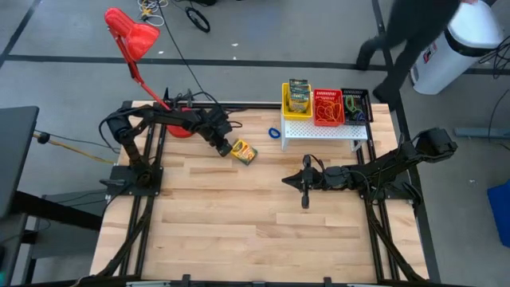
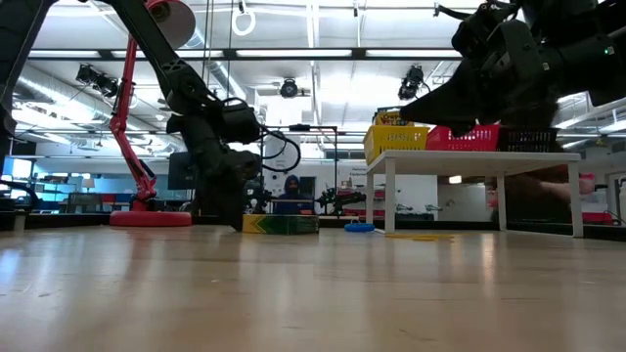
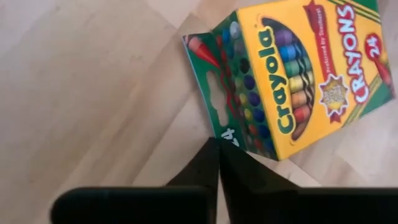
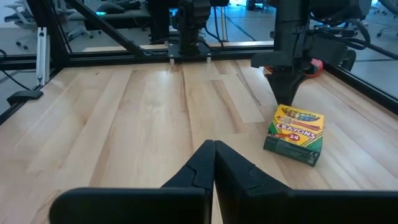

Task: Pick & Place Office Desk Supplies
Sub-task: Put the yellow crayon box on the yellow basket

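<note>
A yellow-green crayon box (image 1: 244,151) lies flat on the wooden table, also seen as crayon box (image 3: 292,74) and crayon box (image 4: 295,134). My left gripper (image 1: 225,147) is shut and points down at the box's left-hand edge, also seen as left gripper (image 3: 217,144). My right gripper (image 1: 302,186) is shut and hovers over bare table to the right of the box, touching nothing. On a small white shelf (image 1: 323,129) stand a yellow basket (image 1: 296,97) with crayon boxes, a red basket (image 1: 327,108) with rubber bands, and a black basket (image 1: 355,105). A blue rubber-band loop (image 1: 274,133) lies beside the shelf. My left gripper comes from above with shut fingers, their tips (image 3: 225,155) right at the box's narrow green side (image 3: 231,134), near one corner. The box lies flat on the table. Whether the tips touch the box, I cannot tell.
A red desk lamp (image 1: 131,36) stands with its base (image 1: 180,129) at the table's far left, behind my left arm. The white shelf fills the far right part. A person in dark clothes (image 1: 414,36) walks beyond the far right corner. Bare wood stretches across the near half.
</note>
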`<state>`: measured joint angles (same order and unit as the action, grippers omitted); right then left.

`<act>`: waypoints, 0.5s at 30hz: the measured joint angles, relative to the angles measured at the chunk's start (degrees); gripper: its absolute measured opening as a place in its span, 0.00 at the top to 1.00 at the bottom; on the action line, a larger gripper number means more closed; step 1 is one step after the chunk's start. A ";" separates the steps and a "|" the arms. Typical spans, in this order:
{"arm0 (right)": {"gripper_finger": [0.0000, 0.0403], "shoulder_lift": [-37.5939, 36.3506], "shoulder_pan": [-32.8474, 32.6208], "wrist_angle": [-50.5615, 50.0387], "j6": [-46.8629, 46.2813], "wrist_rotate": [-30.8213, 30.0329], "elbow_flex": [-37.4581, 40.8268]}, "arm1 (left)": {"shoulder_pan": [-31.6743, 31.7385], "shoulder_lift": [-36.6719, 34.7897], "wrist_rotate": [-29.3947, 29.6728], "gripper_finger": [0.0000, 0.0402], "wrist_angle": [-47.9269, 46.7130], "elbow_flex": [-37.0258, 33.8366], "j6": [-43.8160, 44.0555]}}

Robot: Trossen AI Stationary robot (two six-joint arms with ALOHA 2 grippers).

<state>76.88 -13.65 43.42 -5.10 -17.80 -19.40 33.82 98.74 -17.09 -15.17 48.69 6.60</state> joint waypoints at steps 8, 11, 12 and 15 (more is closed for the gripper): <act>0.97 0.00 0.00 0.00 0.00 -0.02 0.00 | -0.21 -2.74 1.91 0.99 -1.46 -0.10 -1.63; 0.97 0.00 0.00 0.00 0.00 -0.02 0.00 | -0.24 -6.22 3.70 0.99 -2.25 -0.10 -3.04; 0.97 0.00 0.00 0.00 0.01 0.00 0.00 | -0.24 -7.40 4.09 0.99 -2.77 -0.10 -3.72; 0.97 0.00 0.00 0.00 0.02 0.00 0.00 | -0.39 -11.19 5.09 0.99 -3.86 -0.08 -4.72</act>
<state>76.88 -13.65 43.42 -5.08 -17.80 -19.40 33.43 87.55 -12.00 -19.03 48.62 1.88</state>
